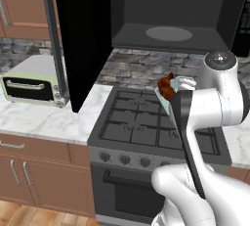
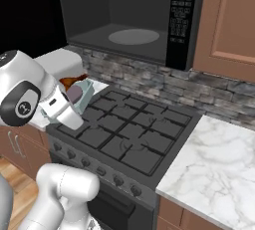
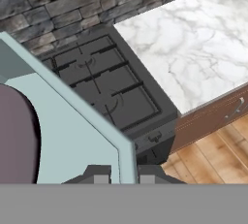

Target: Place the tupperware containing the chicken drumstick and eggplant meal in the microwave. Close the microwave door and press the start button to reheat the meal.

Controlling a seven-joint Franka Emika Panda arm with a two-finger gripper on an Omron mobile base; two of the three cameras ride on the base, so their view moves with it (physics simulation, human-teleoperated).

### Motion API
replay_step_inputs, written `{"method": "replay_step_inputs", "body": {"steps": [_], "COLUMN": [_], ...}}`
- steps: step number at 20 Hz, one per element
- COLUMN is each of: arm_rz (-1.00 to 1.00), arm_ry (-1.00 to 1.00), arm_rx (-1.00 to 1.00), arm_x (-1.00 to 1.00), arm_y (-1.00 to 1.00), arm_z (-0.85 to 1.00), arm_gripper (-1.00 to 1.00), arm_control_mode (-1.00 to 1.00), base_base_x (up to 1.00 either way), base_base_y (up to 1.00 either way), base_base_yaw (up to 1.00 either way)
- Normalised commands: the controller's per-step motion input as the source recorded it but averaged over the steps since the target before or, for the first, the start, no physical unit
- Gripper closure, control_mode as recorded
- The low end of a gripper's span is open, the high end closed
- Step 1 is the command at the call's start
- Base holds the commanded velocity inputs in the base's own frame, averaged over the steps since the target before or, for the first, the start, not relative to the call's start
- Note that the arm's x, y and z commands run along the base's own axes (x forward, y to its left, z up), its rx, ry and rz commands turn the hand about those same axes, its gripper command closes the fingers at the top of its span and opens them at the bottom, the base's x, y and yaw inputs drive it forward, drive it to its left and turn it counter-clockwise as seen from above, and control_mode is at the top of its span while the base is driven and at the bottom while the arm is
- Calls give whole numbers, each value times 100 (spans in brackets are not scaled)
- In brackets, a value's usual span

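My gripper (image 3: 125,175) is shut on the rim of the pale blue-grey tupperware (image 3: 72,126), with one fingertip on each side of its wall. The tupperware (image 2: 85,93) hangs tilted above the stove's left rear burners, below the open microwave (image 2: 144,15). The purple-grey eggplant (image 2: 74,94) and the reddish-brown chicken drumstick (image 1: 167,87) lie inside it. The microwave's cavity holds a round grey turntable (image 1: 168,33). The black microwave door (image 1: 80,34) is swung wide open to the left, its thin grey handle (image 1: 51,24) on the far edge.
A black gas stove (image 1: 146,122) sits under the microwave. A pale-green toaster oven (image 1: 34,80) stands on the marble counter to the left, under the open door. The microwave's button panel (image 2: 182,15) is on its right side. A marble counter (image 2: 214,169) lies right of the stove.
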Motion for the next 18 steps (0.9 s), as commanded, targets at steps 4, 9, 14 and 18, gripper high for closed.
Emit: {"method": "replay_step_inputs", "body": {"steps": [4, 9, 14, 18], "arm_rz": [0, 0, 0, 0], "arm_ry": [0, 0, 0, 0], "arm_rx": [0, 0, 0, 0], "arm_x": [0, 0, 0, 0], "arm_y": [0, 0, 0, 0], "arm_z": [0, 0, 0, 0], "arm_gripper": [100, 100, 100, 100], "arm_control_mode": [100, 100, -100, -100], "base_base_x": [53, 33, 1, 0], "base_base_y": [0, 0, 0, 0], "base_base_yaw": [6, 0, 0, 0]}}
